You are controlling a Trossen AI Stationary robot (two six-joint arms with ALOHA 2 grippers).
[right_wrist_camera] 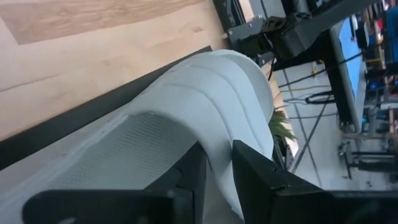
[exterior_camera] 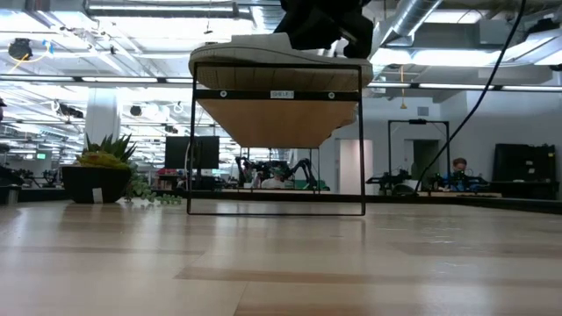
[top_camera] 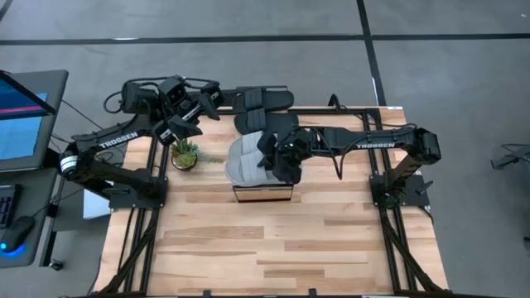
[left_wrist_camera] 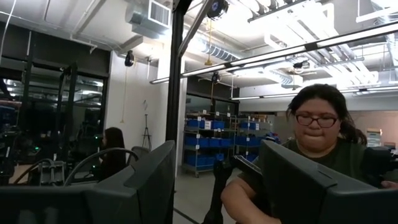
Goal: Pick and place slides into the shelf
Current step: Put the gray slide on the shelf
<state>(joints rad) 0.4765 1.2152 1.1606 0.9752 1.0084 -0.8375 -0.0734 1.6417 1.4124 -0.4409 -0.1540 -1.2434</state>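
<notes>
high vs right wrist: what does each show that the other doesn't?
High only: both arms, two black slides at the table's far edge, the left gripper raised near them, and the whole table.
Right wrist only: the right gripper shut on the pale slide's strap, close up.
Both: the pale slide on the shelf, the plant, bare tabletop.

We are reading "TROSSEN" in white on the left arm [top_camera: 121, 141]. We are seeing it again on the right arm [top_camera: 377, 145].
</notes>
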